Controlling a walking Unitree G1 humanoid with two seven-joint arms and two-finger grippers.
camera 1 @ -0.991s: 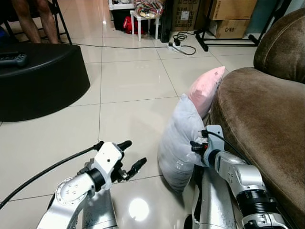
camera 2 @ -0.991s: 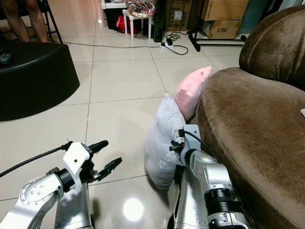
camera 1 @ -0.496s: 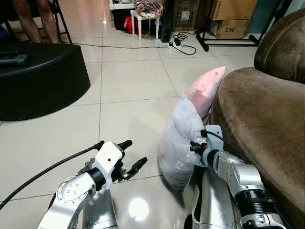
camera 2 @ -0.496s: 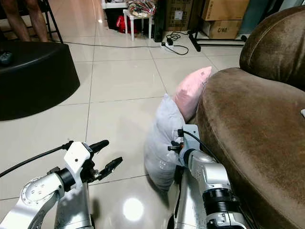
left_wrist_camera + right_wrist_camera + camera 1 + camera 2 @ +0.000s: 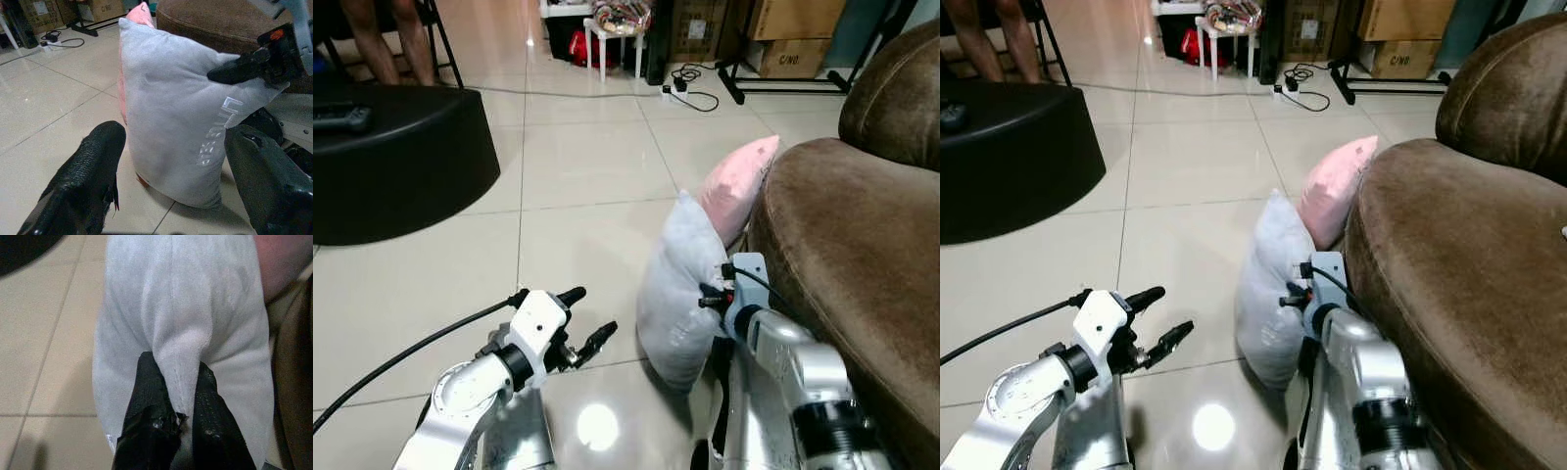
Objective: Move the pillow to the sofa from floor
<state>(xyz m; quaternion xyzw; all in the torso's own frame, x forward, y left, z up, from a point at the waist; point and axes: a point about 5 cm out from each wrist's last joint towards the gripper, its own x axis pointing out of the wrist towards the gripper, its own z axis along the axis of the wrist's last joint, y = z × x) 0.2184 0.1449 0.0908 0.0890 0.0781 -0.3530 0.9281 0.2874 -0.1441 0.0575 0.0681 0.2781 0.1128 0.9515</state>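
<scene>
A brown sofa (image 5: 862,255) takes up the right side of the scene, its seat bulging out over the pale tiled floor (image 5: 578,196). On the far left sits a low black round table (image 5: 391,162) with a dark remote (image 5: 337,117) on top, and a person's legs (image 5: 377,39) show beyond it. Cardboard boxes (image 5: 793,20) and a power strip with cables (image 5: 680,83) lie at the far side of the room.

The grey pillow (image 5: 680,294) stands upright on the floor, leaning against the sofa's front, with a pink pillow (image 5: 736,186) just behind it, also against the sofa. The right gripper (image 5: 177,382) pinches a ridge of the grey pillow's near edge, its two black fingers closed on the fabric from either side. The left gripper (image 5: 585,321) hovers low over the tiles to the left of the pillow, apart from it, fingers spread wide and pointing toward it.
</scene>
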